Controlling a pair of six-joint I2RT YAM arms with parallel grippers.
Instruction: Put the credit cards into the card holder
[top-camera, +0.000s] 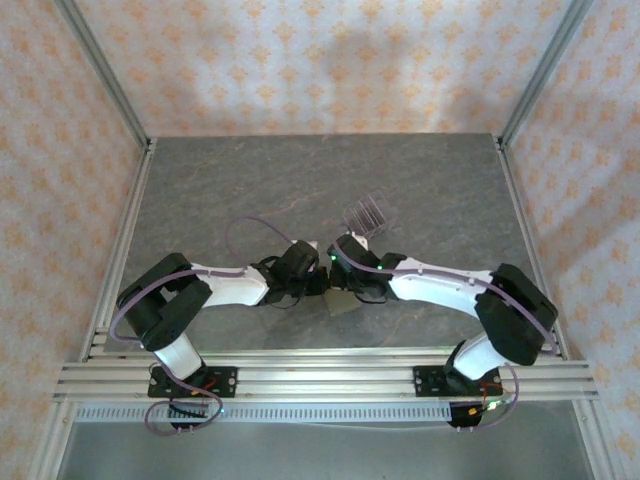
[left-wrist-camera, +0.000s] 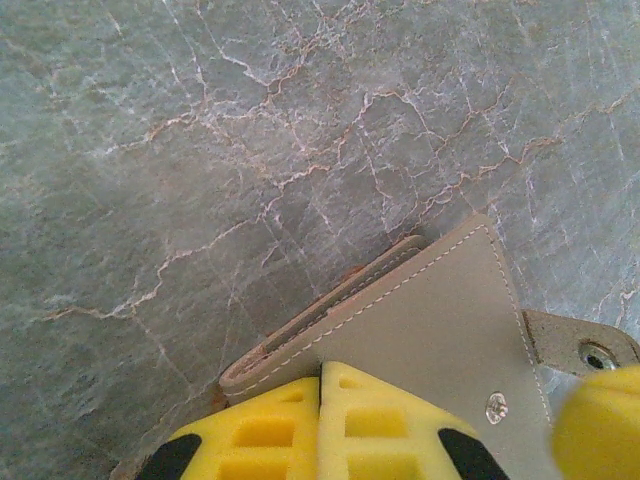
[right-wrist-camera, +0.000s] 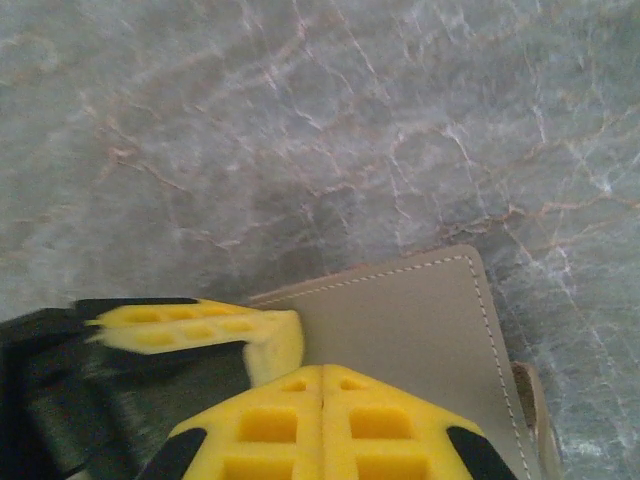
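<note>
I am pressing my left claw (left-wrist-camera: 320, 400) onto the holder (left-wrist-camera: 430, 320) lying flat near the rack (top-camera: 368, 212) and moving my right claw just above it, both clenched empty, likely flattening it over the cards (left-wrist-camera: 352, 270) tucked inside.

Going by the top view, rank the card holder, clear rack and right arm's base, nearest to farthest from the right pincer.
1. card holder, at the right pincer tips.
2. clear rack, beyond it, mid-table.
3. right arm's base, near edge, right side.
</note>
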